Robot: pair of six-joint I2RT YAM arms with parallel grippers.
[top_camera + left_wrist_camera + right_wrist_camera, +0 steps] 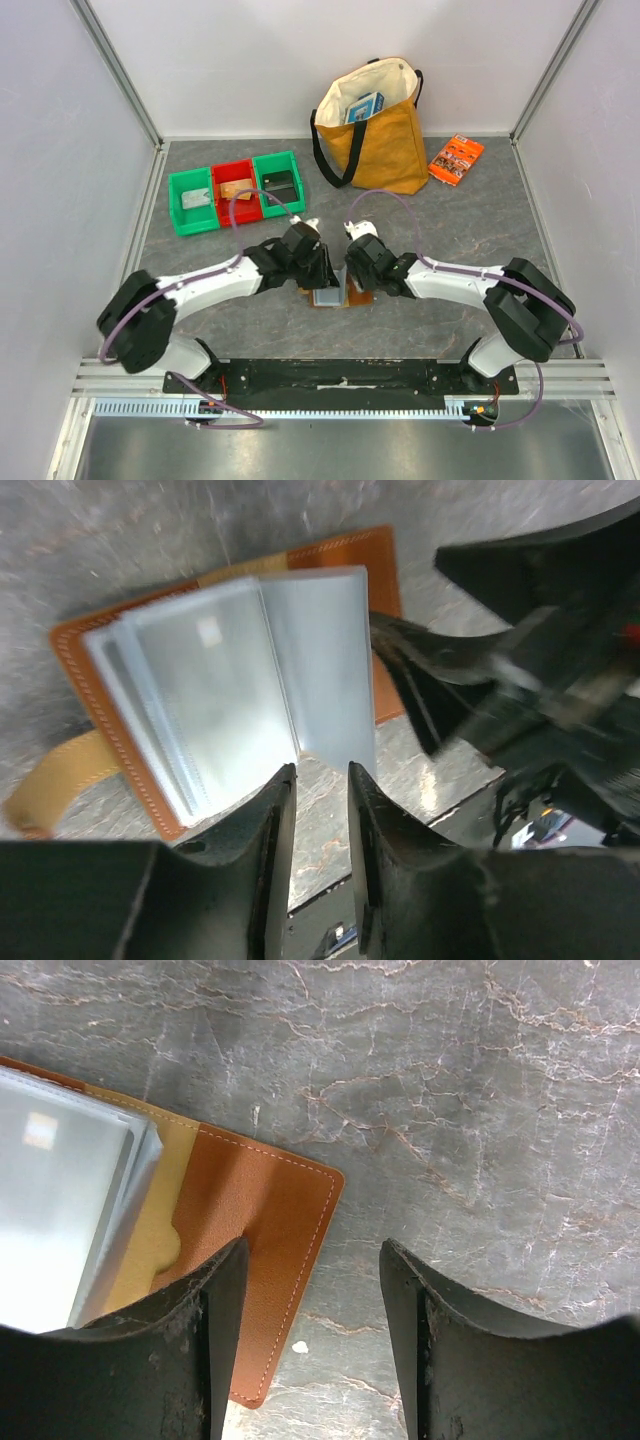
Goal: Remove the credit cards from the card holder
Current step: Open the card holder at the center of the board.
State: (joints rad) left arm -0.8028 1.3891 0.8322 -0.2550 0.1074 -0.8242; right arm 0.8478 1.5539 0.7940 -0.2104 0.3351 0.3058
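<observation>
Brown leather-like bifold card holder (270,1210) lies open, tabletop's (480,1080) near edge; your right fingers (215,1300), spread, likely pin its cover; left fingers (265,820), narrowly parted, empty.

The brown stitched card holder (345,555) lies open and flat, nearer the arms than the red bin (237,205), pale grey-blue sleeves (220,680) fanned upward, tan tab (50,795) sticking out. A tan-brown card (238,190) lies inside that bin.

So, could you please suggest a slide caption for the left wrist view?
Left pincer, jaws slightly apart, poised at the open card holder, its pale sleeves fanned on the grey table.
</observation>
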